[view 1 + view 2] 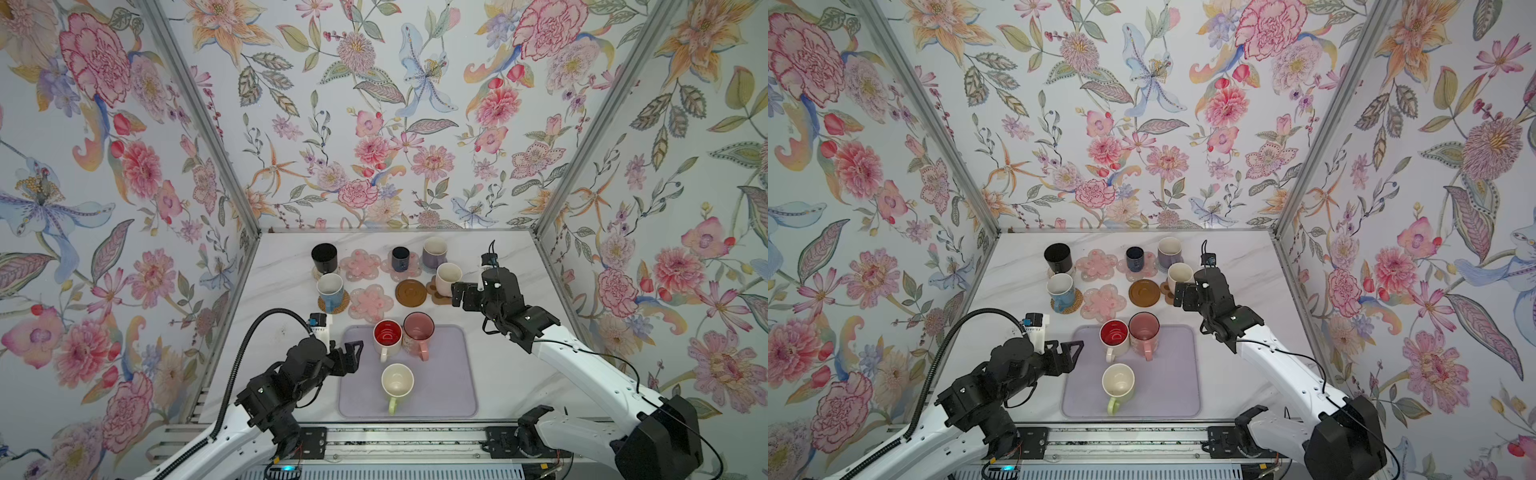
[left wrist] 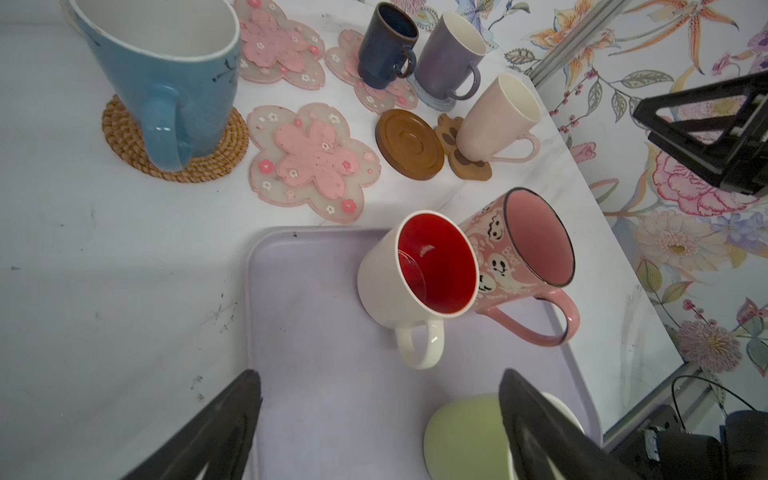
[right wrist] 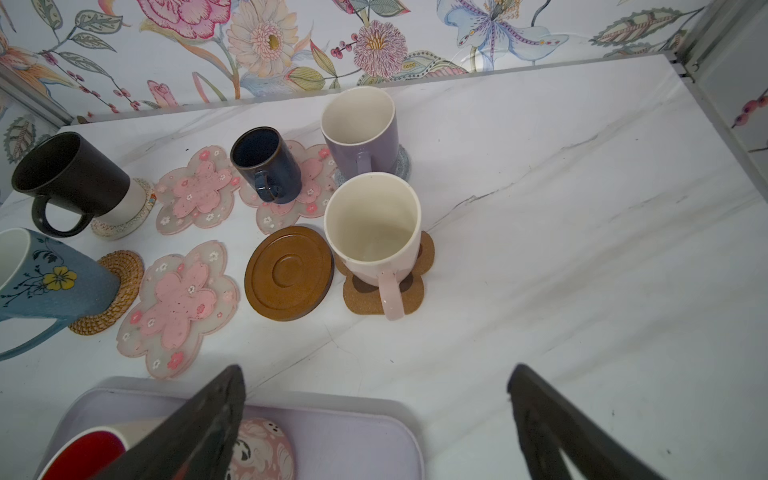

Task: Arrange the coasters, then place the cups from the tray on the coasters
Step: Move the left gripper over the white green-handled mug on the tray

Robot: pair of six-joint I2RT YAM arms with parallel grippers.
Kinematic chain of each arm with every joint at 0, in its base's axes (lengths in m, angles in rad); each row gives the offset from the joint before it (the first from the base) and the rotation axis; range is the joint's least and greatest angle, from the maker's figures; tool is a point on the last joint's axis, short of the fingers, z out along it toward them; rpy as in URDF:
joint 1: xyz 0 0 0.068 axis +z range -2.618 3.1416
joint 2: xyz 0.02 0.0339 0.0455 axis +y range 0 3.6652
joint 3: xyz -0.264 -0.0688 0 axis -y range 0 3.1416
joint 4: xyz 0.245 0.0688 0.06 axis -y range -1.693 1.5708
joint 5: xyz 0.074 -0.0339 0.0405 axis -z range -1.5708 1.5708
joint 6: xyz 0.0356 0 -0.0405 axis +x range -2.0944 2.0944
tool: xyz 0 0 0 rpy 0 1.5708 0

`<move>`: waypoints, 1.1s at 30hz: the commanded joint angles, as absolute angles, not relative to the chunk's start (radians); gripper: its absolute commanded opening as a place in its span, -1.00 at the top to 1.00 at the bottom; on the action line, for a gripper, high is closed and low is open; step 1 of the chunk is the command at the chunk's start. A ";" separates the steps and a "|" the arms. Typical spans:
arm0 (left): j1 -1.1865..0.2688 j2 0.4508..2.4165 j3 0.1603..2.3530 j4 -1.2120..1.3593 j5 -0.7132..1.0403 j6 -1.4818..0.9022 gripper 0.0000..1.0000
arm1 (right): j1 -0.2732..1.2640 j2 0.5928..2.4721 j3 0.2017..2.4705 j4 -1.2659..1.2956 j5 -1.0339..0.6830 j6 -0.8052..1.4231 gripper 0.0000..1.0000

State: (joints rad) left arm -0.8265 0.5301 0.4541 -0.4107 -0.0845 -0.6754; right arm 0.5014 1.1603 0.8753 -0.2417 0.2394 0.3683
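Red-inside white cup (image 1: 387, 336), pink floral cup (image 1: 418, 328) just beside it and cream-green cup (image 1: 397, 382) stand upright on the lavender tray (image 1: 449, 374) at the table's (image 1: 507, 374) front; five more cups sit on coasters behind. Black cup (image 1: 324, 257) hides most of its beige woven coaster (image 3: 124, 226), and the lavender cup (image 1: 434, 251) covers nearly all of the grey-blue coaster (image 3: 405, 162). Far flower coaster (image 1: 360, 264), near flower coaster (image 1: 370, 301) and brown disc (image 1: 411, 292) lie bare. Left pincer (image 1: 353, 358), spread and empty, hovers at the tray's left edge; right pincer (image 1: 457, 295), spread and empty, is near the cream-pink cup (image 1: 448, 277) on the paw-print coaster (image 1: 436, 296). In the left wrist view a finger hides half the cream-green cup. The table is white marble, with floral-papered walls (image 1: 374, 124) on three sides
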 commanded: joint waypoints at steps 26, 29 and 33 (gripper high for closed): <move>-1.590 0.758 0.518 -0.561 -0.417 -1.144 -0.79 | 0.487 1.135 0.821 -0.230 0.236 0.410 -0.98; -1.634 0.814 0.535 -0.537 -0.426 -1.173 -0.79 | 0.488 1.136 0.814 -0.227 0.231 0.415 -0.98; -1.680 0.899 0.549 -0.502 -0.408 -1.206 -0.80 | 0.486 1.138 0.810 -0.224 0.227 0.415 -0.98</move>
State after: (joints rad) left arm -1.6569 0.8585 0.5228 -0.5220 -0.3817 -1.1553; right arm 0.4938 1.1534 0.8227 -0.2409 0.2359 0.4019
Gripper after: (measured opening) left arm 0.896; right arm 0.992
